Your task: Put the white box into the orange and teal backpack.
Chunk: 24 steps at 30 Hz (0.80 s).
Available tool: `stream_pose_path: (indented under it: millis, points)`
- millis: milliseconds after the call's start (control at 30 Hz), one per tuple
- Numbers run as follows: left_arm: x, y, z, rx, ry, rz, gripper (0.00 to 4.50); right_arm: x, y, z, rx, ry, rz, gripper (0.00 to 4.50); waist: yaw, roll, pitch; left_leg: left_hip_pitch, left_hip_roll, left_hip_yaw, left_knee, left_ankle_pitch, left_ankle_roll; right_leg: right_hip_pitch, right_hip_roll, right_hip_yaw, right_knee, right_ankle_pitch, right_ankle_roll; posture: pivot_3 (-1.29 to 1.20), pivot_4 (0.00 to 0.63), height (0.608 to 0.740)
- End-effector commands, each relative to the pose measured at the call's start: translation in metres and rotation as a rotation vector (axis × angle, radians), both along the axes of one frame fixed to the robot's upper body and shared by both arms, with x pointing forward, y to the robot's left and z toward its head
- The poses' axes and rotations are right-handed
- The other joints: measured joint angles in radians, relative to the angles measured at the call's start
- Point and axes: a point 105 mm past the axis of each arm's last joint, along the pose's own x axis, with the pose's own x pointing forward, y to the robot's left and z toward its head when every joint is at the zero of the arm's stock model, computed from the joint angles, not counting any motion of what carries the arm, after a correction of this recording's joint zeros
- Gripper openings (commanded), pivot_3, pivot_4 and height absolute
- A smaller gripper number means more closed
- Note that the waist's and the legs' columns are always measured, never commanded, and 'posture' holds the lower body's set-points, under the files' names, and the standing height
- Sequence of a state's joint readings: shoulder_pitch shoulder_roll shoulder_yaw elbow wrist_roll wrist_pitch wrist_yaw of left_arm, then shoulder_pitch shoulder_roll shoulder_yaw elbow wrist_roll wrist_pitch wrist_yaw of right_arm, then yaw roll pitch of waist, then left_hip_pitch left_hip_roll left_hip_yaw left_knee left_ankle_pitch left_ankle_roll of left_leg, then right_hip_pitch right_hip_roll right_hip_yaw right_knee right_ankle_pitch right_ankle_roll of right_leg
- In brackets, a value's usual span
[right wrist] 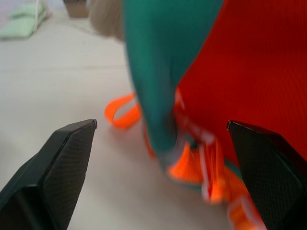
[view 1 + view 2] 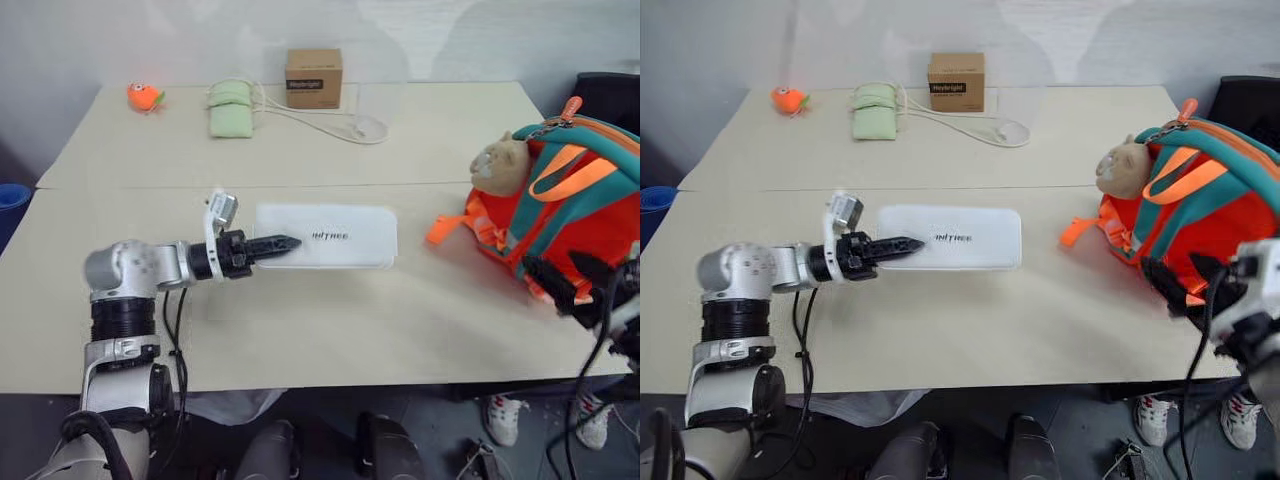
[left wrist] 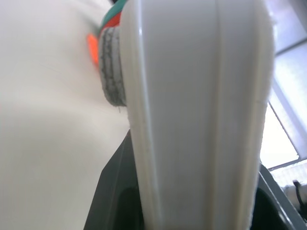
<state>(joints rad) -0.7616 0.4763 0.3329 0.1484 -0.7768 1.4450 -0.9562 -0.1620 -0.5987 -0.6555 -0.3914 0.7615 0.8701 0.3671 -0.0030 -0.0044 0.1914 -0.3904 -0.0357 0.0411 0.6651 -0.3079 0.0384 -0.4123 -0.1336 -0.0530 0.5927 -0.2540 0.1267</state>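
white plastic, smooth and hard-looking: the white box (image 2: 327,236) is a flat, long case with rounded corners, lying mid-table, well apart from the table's (image 2: 300,330) front edge, dark lettering facing up. judged stiff, fairly light, slippery on its broad faces; best taken across a short end, where the thin edge fits between fingers. the left gripper (image 2: 283,244) is at that end, and in the left wrist view the case's edge stands between its fingers, so it reads as clamped on the box. the orange and teal backpack (image 2: 575,205) sits at the table's right edge, tan plush toy (image 2: 502,163) on its near-centre side; soft, saggy fabric, contents and opening not visible. the right gripper (image 1: 160,158) hangs spread wide just beside its lower straps, holding nothing.
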Motion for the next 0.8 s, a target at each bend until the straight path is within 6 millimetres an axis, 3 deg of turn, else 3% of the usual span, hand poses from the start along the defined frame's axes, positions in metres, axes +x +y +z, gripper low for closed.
stream_pose_path:
  millis: [33, 200, 300, 467, 700, 800]
  points:
    - [-0.010, 0.007, 0.031, -0.064, -0.121, 0.001, 1.35, 0.018, 0.007, -0.002, 0.005, -0.010, 0.009, 4.50, 0.004, 0.000, 0.000, 0.000, 0.000, 0.000, -0.001, 0.001, 0.001, 0.000, 0.000, 0.000, 0.000, -0.001, -0.001, 0.00, 0.150, 0.740]
    - [-0.013, 0.012, 0.039, -0.054, -0.172, 0.041, 1.35, 0.053, 0.018, -0.002, -0.001, -0.047, 0.066, 4.50, 0.003, 0.000, 0.000, -0.001, 0.000, 0.000, -0.001, 0.003, 0.004, -0.001, 0.005, -0.004, 0.001, -0.002, -0.003, 0.00, 0.150, 0.740]
    - [-0.011, 0.017, 0.041, -0.055, -0.187, 0.086, 1.35, 0.058, 0.020, -0.001, -0.022, -0.071, 0.090, 3.93, 0.003, 0.000, 0.000, -0.001, -0.002, 0.003, 0.000, 0.005, 0.007, 0.000, 0.004, -0.008, 0.001, 0.000, -0.001, 0.00, 0.150, 0.740]
    - [-0.008, 0.028, 0.044, -0.035, -0.228, 0.161, 1.35, 0.059, 0.030, -0.001, -0.054, -0.093, 0.172, 2.22, 0.002, 0.000, 0.000, -0.001, -0.002, 0.003, 0.000, 0.005, 0.008, 0.000, 0.004, -0.008, 0.001, 0.000, 0.000, 0.00, 0.150, 0.740]
    - [-0.001, 0.040, 0.058, -0.053, -0.323, 0.249, 1.35, 0.043, 0.070, 0.003, -0.101, -0.132, 0.440, 0.01, 0.000, 0.000, 0.000, 0.000, -0.002, 0.003, 0.000, 0.005, 0.007, -0.001, 0.004, -0.009, 0.001, 0.000, 0.000, 0.00, 0.150, 0.740]
    - [-0.002, 0.041, 0.080, -0.156, -0.389, 0.249, 1.35, 0.010, 0.102, 0.006, -0.080, -0.124, 0.708, 0.01, 0.003, 0.000, 0.000, -0.001, -0.001, 0.003, -0.001, 0.004, 0.006, -0.001, 0.004, -0.009, 0.000, 0.000, 0.000, 0.00, 0.150, 0.740]
